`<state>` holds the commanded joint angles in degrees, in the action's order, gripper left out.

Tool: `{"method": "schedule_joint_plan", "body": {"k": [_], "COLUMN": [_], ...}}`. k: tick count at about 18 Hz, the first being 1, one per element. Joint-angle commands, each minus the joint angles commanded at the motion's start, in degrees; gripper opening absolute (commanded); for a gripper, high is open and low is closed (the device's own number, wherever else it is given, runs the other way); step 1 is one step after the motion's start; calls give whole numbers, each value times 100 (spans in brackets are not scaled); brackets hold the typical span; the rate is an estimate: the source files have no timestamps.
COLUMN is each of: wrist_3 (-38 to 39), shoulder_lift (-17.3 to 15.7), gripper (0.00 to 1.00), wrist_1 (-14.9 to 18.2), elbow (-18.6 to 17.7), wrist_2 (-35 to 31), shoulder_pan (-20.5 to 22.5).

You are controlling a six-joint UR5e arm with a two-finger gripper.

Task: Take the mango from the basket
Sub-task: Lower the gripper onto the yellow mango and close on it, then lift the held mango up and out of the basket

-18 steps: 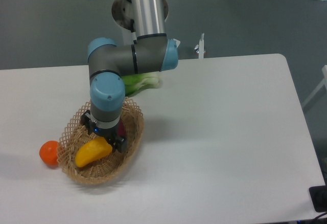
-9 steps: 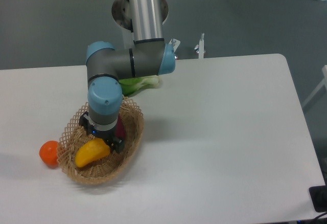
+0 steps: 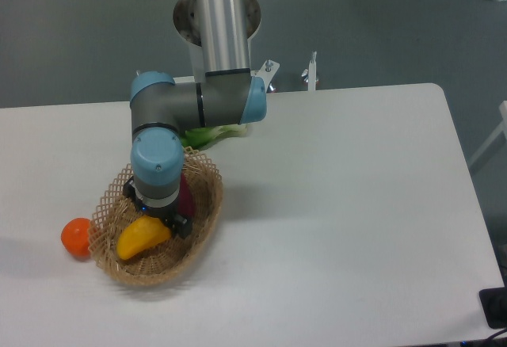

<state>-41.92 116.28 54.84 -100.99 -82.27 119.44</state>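
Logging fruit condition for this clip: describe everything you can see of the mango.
The mango is a smooth, yellow-orange, slightly curved fruit with no visible blemishes. It lies on its side inside the wicker basket, toward the basket's front left, with its long axis running lower left to upper right. The gripper sits right over its upper right end; whether the fingers actually touch it cannot be told.

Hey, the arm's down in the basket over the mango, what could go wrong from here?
The gripper sits at the mango's upper end, not its middle, so a grip there may let the smooth fruit swing or slip out. A dark purple vegetable lies right beside the wrist and could get nudged. The light wicker basket might lift or slide if a finger snags the weave.
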Motion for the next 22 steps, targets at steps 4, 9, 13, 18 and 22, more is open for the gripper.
{"method": "schedule_joint_plan", "body": {"k": [4, 9, 13, 18, 22], "wrist_3": [0, 9, 0, -18, -9], "shoulder_lift": [-17, -79, -141, -342, -378], "gripper": [38, 33, 33, 34, 34], "wrist_1": [18, 35, 44, 53, 105], "elbow": [9, 62, 88, 167, 421], "wrist_2": [0, 0, 44, 62, 44], "shoulder_pan": [0, 9, 17, 158, 369]}}
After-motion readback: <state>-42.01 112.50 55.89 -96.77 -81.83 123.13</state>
